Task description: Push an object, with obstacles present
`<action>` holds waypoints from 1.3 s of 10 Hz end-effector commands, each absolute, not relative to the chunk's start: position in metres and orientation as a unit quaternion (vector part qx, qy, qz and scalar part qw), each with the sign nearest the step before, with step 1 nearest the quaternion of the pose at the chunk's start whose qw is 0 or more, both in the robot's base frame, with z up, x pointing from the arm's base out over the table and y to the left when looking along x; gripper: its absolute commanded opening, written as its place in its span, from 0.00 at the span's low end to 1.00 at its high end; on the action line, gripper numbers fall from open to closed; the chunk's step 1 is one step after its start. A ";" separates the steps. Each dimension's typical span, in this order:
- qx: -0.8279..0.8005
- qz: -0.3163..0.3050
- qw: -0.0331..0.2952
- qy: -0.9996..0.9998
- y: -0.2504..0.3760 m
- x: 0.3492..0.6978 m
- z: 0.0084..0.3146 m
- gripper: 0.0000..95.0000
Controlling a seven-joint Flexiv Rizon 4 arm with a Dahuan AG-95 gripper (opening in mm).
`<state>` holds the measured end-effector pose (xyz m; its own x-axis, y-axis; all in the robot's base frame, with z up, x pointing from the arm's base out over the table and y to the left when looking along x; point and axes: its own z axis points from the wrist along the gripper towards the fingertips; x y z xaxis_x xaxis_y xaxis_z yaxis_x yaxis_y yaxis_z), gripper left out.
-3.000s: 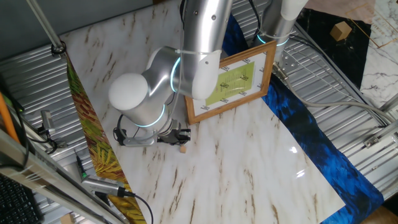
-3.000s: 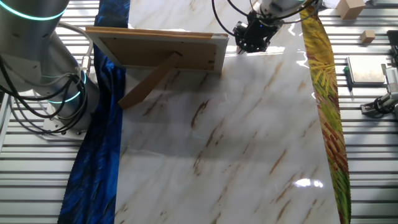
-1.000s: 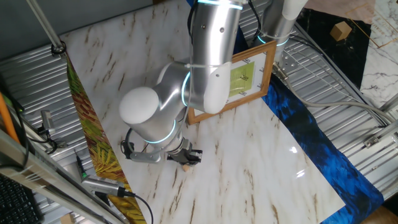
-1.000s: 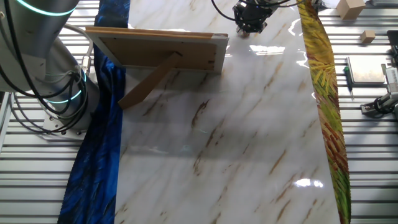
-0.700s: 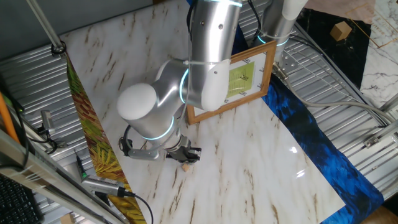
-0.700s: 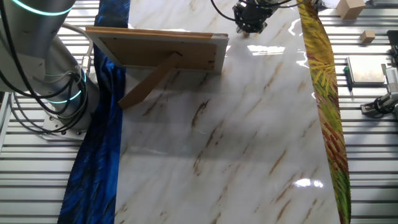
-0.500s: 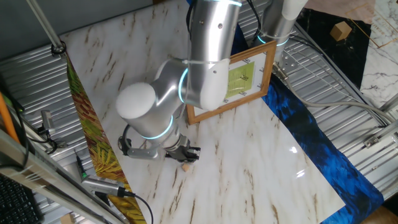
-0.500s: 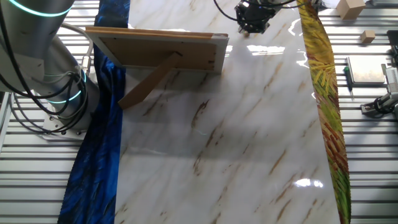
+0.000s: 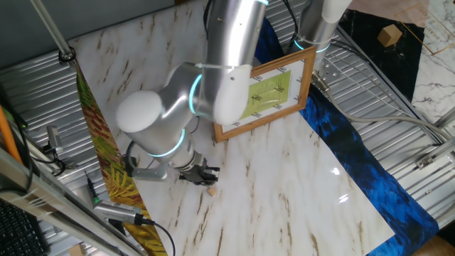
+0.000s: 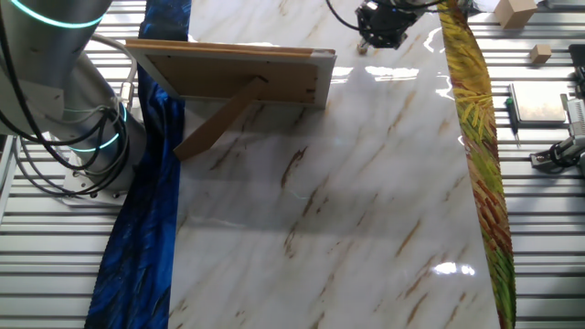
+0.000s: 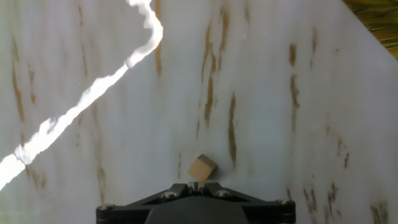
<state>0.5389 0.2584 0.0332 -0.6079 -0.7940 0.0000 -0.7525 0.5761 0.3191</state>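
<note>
The object is a tiny light-brown wooden nub (image 9: pixel 211 190) lying on the white marble-look sheet; in the hand view it (image 11: pixel 202 168) lies just ahead of my fingertips, touching or nearly so. My gripper (image 9: pixel 201 173) is low over the sheet with its jaws closed together, and it also shows in the hand view (image 11: pixel 194 185) and at the far edge of the other fixed view (image 10: pixel 384 26). It holds nothing. The obstacle, a light-wood picture frame (image 9: pixel 307 77) with a yellow-green picture, stands propped behind my arm; its back and stand show in the other fixed view (image 10: pixel 233 71).
A blue cloth (image 9: pixel 355 153) borders one side of the sheet and a yellow-green leaf-patterned strip (image 10: pixel 480 164) the other. My arm's base (image 10: pixel 55 110) stands beside the frame. A small cardboard box (image 9: pixel 389 33) and tools lie on the slatted metal table.
My arm has swung a little sideways, away from the picture frame, carrying the gripper with it. The nub has moved a little along the sheet. The frame has not moved.
</note>
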 end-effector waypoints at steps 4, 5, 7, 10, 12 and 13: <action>0.436 -0.150 0.067 -0.885 0.258 0.552 0.025 0.00; 0.436 -0.149 0.067 -0.885 0.258 0.551 0.025 0.00; 0.435 -0.147 0.068 -0.886 0.262 0.548 0.021 0.00; 0.434 -0.147 0.065 -0.887 0.266 0.542 0.015 0.00; 0.430 -0.146 0.063 -0.889 0.270 0.536 0.011 0.00; 0.430 -0.147 0.062 -0.888 0.272 0.531 0.008 0.00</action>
